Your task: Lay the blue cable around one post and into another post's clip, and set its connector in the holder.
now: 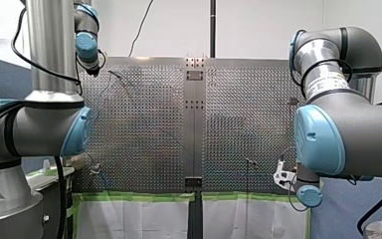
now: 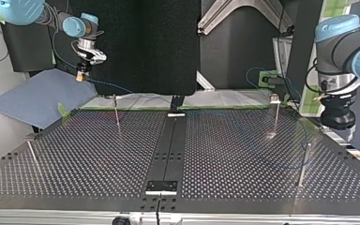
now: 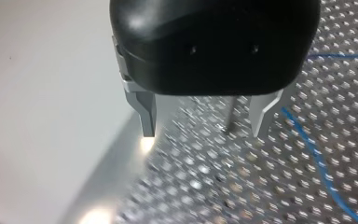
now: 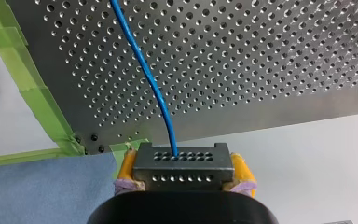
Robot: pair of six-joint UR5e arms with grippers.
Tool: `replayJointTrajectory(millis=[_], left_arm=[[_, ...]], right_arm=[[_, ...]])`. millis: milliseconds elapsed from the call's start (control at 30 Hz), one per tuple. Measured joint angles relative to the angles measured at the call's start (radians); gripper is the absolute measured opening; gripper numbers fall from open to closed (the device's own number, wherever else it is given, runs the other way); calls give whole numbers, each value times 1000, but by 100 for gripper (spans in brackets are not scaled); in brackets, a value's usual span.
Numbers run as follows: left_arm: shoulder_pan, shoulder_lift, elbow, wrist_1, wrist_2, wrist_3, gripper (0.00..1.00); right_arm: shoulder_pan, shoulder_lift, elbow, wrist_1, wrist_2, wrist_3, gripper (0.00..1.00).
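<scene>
My right gripper (image 4: 182, 179) is shut on the dark grey connector (image 4: 182, 165), its yellow pads (image 4: 127, 168) pressing both sides. The blue cable (image 4: 144, 74) leaves the connector and runs out over the perforated table (image 4: 261, 56). At the top view's far left this gripper (image 2: 80, 75) hangs off the table's edge, and the cable (image 2: 115, 87) slopes from it toward a thin post (image 2: 116, 112). My left gripper (image 3: 203, 133) is open, with bare metal fingers (image 3: 145, 114) low over the plate. A thin post (image 3: 230, 114) stands just inside one finger. A loop of blue cable (image 3: 317, 154) lies beside it.
More posts stand on the plate: one with a clip on top (image 2: 275, 115), one near my left arm (image 2: 303, 164), one at the top view's left edge (image 2: 32, 154). A metal bracket (image 2: 161, 186) sits on the centre strip. A blue mat (image 2: 42, 96) and green tape (image 4: 23, 79) border the table.
</scene>
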Motion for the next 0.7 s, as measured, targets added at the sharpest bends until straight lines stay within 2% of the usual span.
replayJointTrajectory(millis=[200,533,700], left_arm=[[-10,50,49,-50,3,50,100],[-59,125,122,-126,71,126,100],[-89,130,130,-167,111,167,100]], right_arm=[[1,0,0,0,0,1,0],[3,0,-7,7,0,1,0],[4,0,-7,8,0,1,0]])
